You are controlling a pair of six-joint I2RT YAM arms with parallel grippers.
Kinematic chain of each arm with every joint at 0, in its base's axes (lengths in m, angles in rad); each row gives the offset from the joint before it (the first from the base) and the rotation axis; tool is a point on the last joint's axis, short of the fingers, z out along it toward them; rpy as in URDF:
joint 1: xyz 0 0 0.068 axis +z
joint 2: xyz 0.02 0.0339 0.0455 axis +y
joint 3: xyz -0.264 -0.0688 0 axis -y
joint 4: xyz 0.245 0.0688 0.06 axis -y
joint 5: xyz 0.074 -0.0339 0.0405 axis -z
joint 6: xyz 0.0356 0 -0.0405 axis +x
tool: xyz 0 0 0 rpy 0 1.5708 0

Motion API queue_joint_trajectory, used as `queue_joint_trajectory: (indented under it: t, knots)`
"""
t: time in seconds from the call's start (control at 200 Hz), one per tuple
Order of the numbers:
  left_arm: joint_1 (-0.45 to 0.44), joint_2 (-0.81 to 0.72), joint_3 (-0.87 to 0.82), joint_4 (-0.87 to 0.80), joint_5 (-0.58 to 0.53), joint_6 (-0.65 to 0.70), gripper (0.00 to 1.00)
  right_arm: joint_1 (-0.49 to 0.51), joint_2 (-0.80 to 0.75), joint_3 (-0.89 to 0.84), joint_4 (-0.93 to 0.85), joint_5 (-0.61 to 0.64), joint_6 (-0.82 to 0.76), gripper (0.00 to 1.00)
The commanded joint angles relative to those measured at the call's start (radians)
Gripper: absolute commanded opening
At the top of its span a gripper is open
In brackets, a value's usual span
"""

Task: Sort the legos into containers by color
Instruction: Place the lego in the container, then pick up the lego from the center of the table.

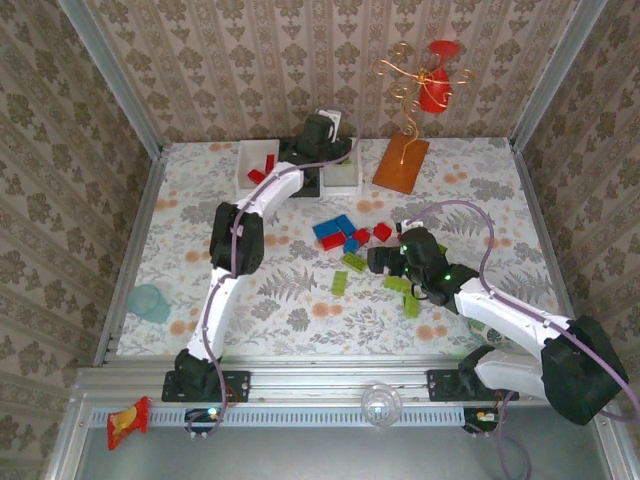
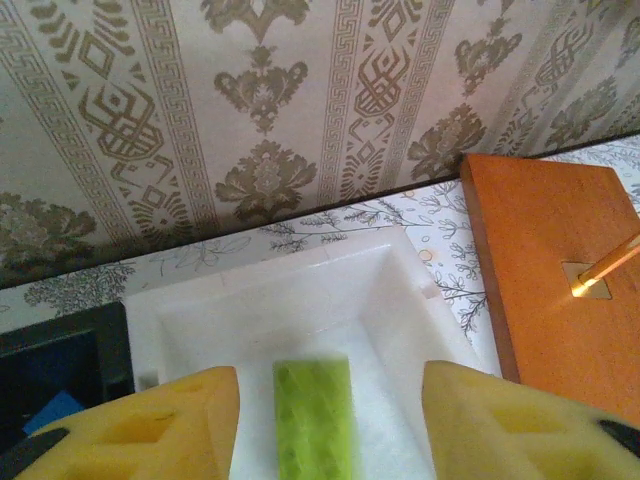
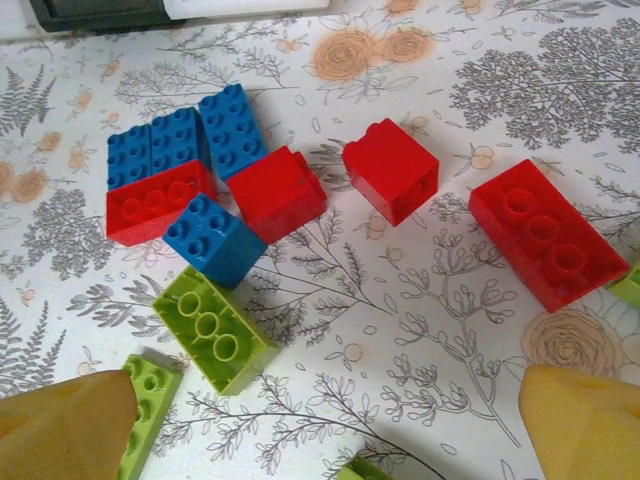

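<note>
Red bricks (image 1: 262, 170) are held in the left white bin (image 1: 246, 150). Beside the black bin (image 2: 60, 350), the left gripper (image 2: 330, 400) is spread wide over the right white bin (image 2: 400, 290); a blurred lime-green brick (image 2: 313, 420) is seen between its fingers (image 2: 150, 425), inside that bin. The orange board (image 2: 540, 260) lies just to the right. Nearer, red, blue and green loose legos (image 1: 345, 238) are scattered on the table (image 1: 200, 200), and the right gripper (image 3: 325, 430) is parted above them, nothing pinched.
</note>
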Motion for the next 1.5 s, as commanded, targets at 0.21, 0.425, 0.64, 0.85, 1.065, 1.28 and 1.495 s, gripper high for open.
queue_joint_trajectory:
  t: [0.21,0.425,0.64,0.85,1.065,1.28,1.495]
  knots:
    - [0.010,-0.529,-0.670,0.130,0.144,-0.053,0.68,0.076,0.125,0.069,-0.079,0.019,-0.127,0.97]
    - [0.023,-0.864,-1.156,0.186,0.211,-0.109,0.72,0.137,0.262,0.118,-0.062,0.017,-0.187,0.92]
    - [0.023,-1.050,-1.450,0.234,0.323,-0.150,0.77,0.145,0.415,0.191,-0.030,0.039,-0.227,0.85]
    - [0.024,-1.111,-1.529,0.227,0.312,-0.160,0.78,0.145,0.533,0.265,-0.050,0.069,-0.288,0.71]
    - [0.023,-1.091,-1.529,0.234,0.300,-0.158,0.78,0.145,0.619,0.337,-0.035,0.012,-0.345,0.63]
    - [0.025,-1.095,-1.550,0.246,0.256,-0.165,0.78,0.149,0.633,0.355,-0.027,-0.051,-0.360,0.44]
    - [0.031,-1.137,-1.568,0.259,0.204,-0.177,0.78,0.148,0.488,0.340,-0.007,-0.202,-0.323,0.31]
